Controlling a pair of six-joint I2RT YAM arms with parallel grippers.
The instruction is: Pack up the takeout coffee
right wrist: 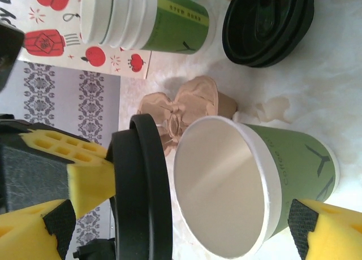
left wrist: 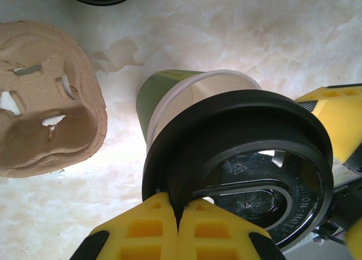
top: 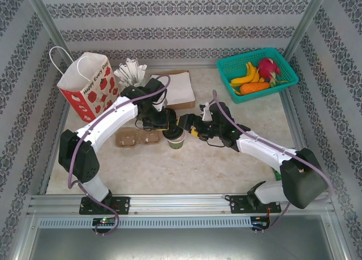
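Takeout coffee (top: 176, 139): mid-table, at 3 o'clock of the carrier (top: 137, 138).
Progress: early, I judge; not yet capped or packed, bag (top: 85, 85) waiting at 10 o'clock.
Axis: upright, long axis vertical, open mouth up.
Lid (left wrist: 243, 152): tilted at the mouth, unseated.
Left gripper (left wrist: 178, 215): clamped on the rim of the Lid.
Right gripper (right wrist: 181, 229): jaws spread wide, straddling the coffee.
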